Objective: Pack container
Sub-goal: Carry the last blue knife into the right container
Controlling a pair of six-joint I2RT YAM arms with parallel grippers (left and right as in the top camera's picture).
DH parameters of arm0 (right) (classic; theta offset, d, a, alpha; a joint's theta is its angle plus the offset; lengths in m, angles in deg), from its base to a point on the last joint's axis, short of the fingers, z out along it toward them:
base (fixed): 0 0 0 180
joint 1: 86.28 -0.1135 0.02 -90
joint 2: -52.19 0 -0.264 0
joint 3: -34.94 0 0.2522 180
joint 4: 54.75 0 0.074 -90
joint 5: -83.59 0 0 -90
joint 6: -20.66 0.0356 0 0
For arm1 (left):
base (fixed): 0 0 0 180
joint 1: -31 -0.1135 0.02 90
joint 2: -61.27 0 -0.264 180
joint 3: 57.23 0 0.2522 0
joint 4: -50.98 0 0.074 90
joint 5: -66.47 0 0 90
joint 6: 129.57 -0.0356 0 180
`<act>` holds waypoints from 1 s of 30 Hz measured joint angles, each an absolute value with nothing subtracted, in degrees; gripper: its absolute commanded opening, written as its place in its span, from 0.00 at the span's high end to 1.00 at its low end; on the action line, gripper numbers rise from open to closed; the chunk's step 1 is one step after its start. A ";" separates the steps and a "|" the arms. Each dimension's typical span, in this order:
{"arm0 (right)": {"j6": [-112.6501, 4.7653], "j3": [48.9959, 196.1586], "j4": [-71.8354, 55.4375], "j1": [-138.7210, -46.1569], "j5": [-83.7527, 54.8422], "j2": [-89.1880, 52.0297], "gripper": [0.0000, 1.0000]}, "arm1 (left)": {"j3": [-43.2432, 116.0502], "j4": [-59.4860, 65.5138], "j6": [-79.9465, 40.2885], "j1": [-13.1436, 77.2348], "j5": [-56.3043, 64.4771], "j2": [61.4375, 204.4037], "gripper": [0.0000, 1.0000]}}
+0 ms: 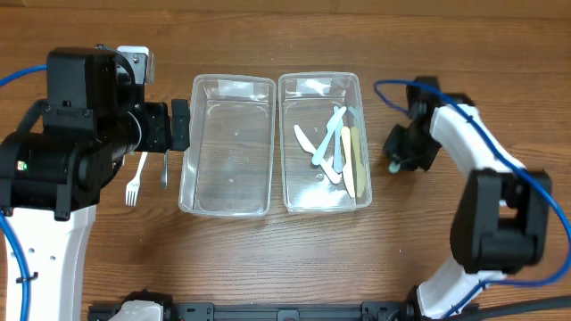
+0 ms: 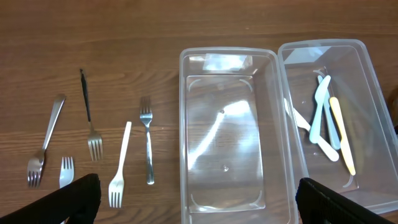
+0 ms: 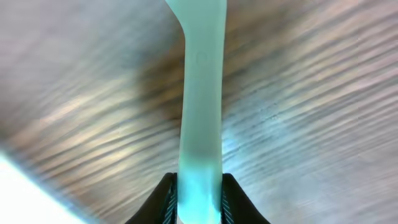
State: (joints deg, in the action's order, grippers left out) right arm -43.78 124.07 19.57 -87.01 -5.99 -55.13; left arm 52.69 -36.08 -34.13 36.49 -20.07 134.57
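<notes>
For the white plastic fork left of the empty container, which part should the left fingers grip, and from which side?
Likely mid-handle of the white plastic fork, from straight above, left fingers closing across its width: it lies flat, the handle is straight, with gaps on both sides.

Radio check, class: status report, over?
Left end effector open, empty. Right end effector shut on pale teal plastic utensil. Clear plastic left container empty. Nothing blocking.

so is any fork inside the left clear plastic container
No, the left clear plastic container is empty; the metal forks lie on the wooden table beside it.
</notes>
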 measured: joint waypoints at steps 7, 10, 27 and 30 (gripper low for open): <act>-48.63 136.45 24.03 -98.92 -5.50 -37.26 0.95 | 52.69 -36.06 -34.11 36.49 -20.07 134.57 0.00; -50.14 137.01 25.14 -106.88 -5.53 -35.07 0.95 | 52.69 -36.03 -34.13 36.49 -20.07 134.57 0.00; -57.83 127.05 18.74 -115.51 -6.58 -48.29 0.40 | 52.69 -36.12 -34.13 36.49 -20.07 134.57 0.00; -58.71 127.07 18.72 -115.51 -6.62 -48.29 0.36 | 52.69 -36.34 -34.13 36.49 -20.09 134.57 0.00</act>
State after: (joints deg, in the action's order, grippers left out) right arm -58.71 127.07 18.72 -115.51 -6.62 -48.29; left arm 52.69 -36.34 -34.13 36.49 -20.09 134.57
